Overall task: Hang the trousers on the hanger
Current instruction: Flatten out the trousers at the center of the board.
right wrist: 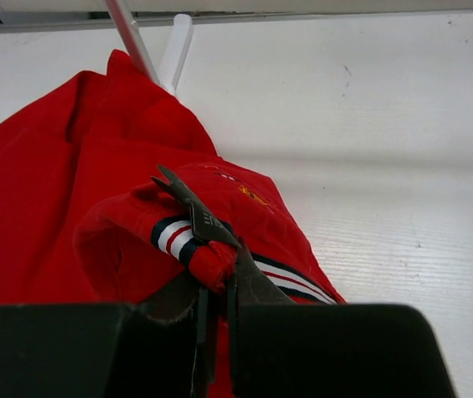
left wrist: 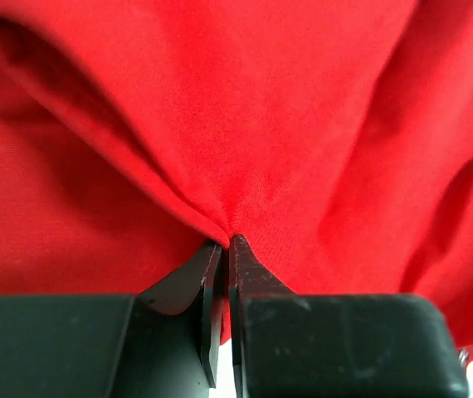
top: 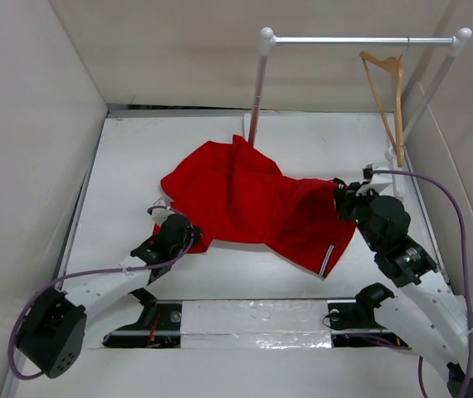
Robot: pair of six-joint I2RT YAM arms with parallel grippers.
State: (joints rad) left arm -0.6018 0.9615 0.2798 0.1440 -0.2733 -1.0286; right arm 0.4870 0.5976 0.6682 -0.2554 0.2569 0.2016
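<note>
The bright red trousers (top: 245,199) lie bunched across the middle of the table. My left gripper (top: 188,235) is shut on a pinch of their red cloth (left wrist: 236,149) at the left near edge. My right gripper (top: 338,199) is shut on the striped waistband (right wrist: 174,236) at the right end and holds it well off the table. The tan wooden hanger (top: 388,104) hangs by its hook from the right end of the clothes rail (top: 344,39), apart from the trousers and both grippers.
The white-and-silver rail's left post (top: 257,91) stands just behind the trousers; it also shows in the right wrist view (right wrist: 133,41). Its right post (top: 431,87) slants down beside the hanger. White walls enclose the table on three sides.
</note>
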